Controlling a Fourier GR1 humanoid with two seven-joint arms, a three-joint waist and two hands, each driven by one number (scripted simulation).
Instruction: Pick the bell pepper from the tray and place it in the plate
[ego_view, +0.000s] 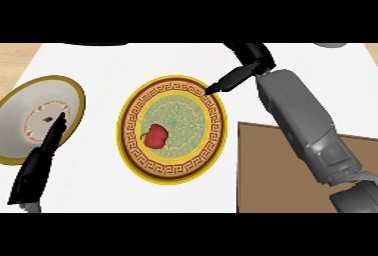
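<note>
Bell pepper (156, 136) on patterned plate (171, 87), well apart from right hand (235, 77), fingers straight.

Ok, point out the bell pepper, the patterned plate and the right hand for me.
bell pepper (156, 136), head view, middle of its red body.
patterned plate (133, 106), head view, bare brown rim at upper left.
right hand (235, 77), head view, on the black fingers.

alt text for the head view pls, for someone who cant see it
A red bell pepper lies on an ornate gold-rimmed plate at the centre of a white counter. The right hand hangs over the plate's upper right rim, holding nothing; the left hand rests before a pale plate at left.
</note>
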